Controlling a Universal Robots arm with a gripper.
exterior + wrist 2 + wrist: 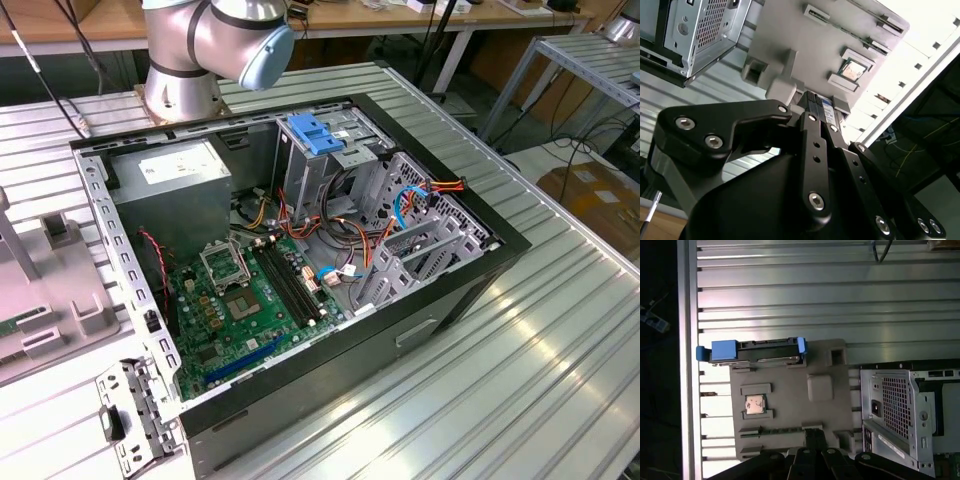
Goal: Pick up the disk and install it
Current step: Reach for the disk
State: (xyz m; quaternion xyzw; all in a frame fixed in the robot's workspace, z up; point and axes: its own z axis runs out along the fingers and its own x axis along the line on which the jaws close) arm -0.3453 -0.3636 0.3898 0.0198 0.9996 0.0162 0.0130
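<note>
Here the gripper (pixel 813 434) hangs over the inner part of the grey tray (pixel 790 390) with its fingers pressed together, while the disk (pixel 757 352) stands on edge in a slot along the tray's edge, a chip (pixel 755 405) sits in a tray pocket, and the open computer case (pixel 450 300) lies just beside the tray.

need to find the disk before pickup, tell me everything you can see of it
In the first wrist view the disk shows edge-on: a thin dark-and-silver slab with blue plastic carrier pieces at both ends, one end a larger block. It stands on edge, seated along one border of the grey holder tray, outside the computer case.
</note>
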